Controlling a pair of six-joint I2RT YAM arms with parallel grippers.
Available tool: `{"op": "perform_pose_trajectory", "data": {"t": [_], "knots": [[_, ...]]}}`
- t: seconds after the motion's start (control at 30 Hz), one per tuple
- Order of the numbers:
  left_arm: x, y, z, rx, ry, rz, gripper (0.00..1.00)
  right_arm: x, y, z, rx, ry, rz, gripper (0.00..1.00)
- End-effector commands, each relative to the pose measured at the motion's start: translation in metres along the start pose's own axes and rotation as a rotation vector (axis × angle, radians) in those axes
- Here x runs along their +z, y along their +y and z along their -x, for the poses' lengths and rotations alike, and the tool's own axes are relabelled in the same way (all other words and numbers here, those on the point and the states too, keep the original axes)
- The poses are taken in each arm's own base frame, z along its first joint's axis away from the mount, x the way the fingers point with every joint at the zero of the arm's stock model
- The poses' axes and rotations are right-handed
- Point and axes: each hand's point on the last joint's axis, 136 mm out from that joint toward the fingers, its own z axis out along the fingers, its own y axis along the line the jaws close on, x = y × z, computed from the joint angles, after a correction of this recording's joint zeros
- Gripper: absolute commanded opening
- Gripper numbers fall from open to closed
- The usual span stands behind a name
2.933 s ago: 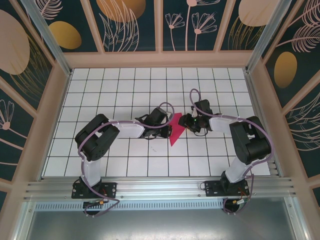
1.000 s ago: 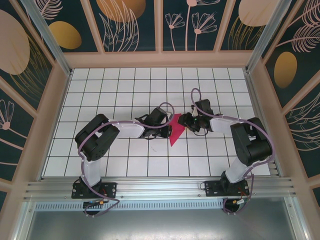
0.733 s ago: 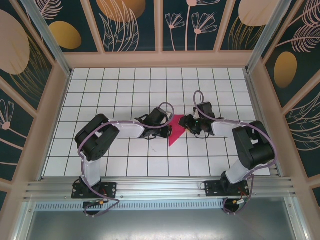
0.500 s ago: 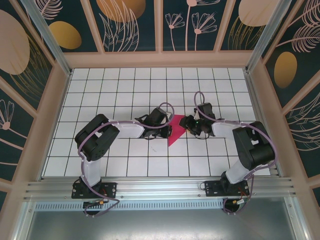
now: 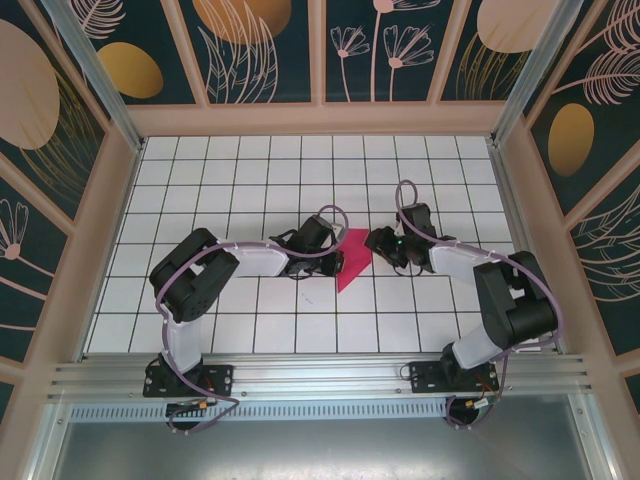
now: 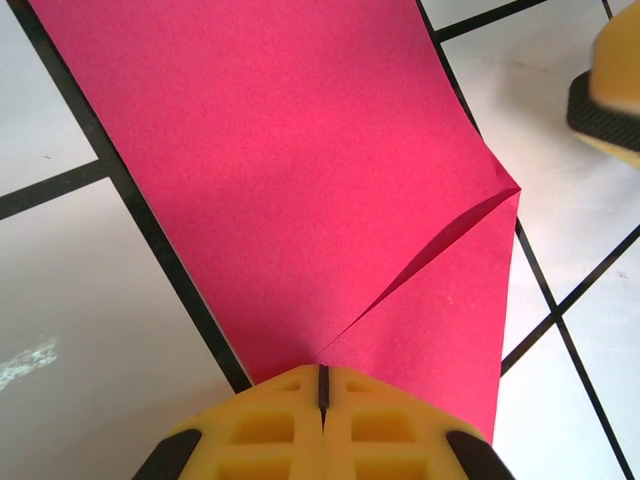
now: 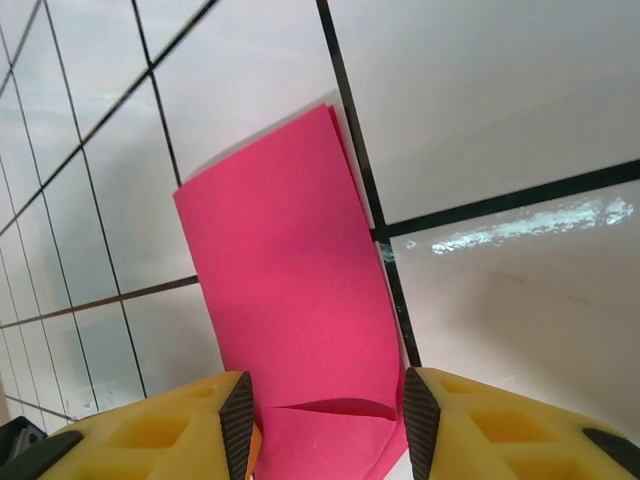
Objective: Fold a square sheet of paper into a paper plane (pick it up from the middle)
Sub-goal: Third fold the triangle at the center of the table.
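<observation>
Closely: two grippers at one creased pink sheet

The left gripper (image 6: 322,385) sits at the bottom edge of its wrist view. Its yellow fingers (image 6: 260,435), moulded with square recesses, are pressed together with only a dark seam between them. Their tips meet the sheet of paper (image 6: 290,170) where a diagonal crease ends; whether any paper is nipped in the seam cannot be told. The right gripper (image 7: 325,388) has its jaws apart, with black pads on the inner faces and the near end of the sheet lying in the gap.

The paper is matte magenta-pink and smooth. The table (image 6: 80,350) beneath is glossy white tile with black grid lines.

Both wrist views show a folded flap lifting along a shadowed, curved edge. The right wrist view shows a long strip running toward the upper left. The top view gives the whole outline: a narrow shape at frame centre, tapering to a low point, with one gripper at each side
</observation>
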Motion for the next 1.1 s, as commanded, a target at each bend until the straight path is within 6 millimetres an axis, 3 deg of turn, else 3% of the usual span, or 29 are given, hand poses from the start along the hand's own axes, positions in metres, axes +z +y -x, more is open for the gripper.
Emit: {"op": "perform_pose_trajectory", "data": {"t": [0.0,0.33,1.07], "knots": [[0.002,0.016,-0.023,-0.019,0.072,0.046,0.00,0.008,-0.001,-0.007,0.007,0.039,0.024,0.46],[0.002,0.016,-0.023,-0.019,0.073,0.044,0.00,0.019,0.004,-0.015,-0.003,0.093,0.060,0.45],[0.003,0.016,-0.024,-0.017,0.080,0.045,0.01,0.009,0.010,-0.003,-0.058,0.053,0.009,0.43]]}}
